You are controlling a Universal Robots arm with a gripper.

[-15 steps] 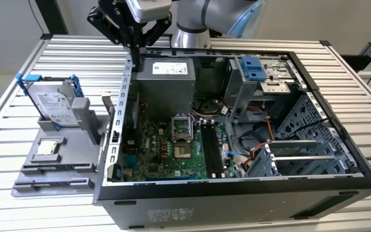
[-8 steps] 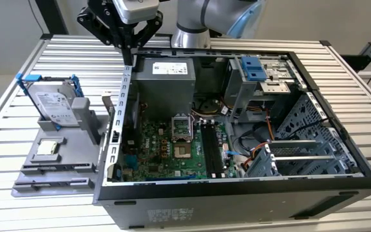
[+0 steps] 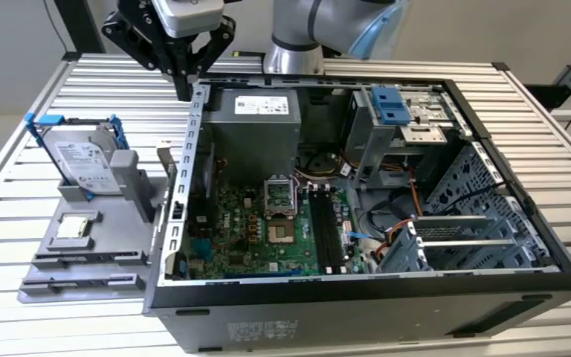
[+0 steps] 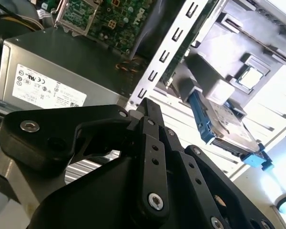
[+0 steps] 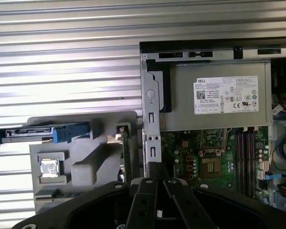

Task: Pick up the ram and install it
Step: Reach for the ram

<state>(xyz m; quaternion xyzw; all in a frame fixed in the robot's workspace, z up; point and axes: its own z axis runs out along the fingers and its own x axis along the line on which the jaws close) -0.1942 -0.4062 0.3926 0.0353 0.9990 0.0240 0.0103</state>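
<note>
Ribbed metal tabletop (image 3: 87, 85); black angular fingers (image 3: 184, 83) tight together, near slim green ram (image 5: 126, 155)

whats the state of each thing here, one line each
dark green ram stick, standing on edge in the grey holder, not gripped
black gripper, jaws shut, empty
black desktop computer case, lying on its side, side panel off
long black memory slots, empty
silver hard drive with blue frame, upright in the holder
</note>
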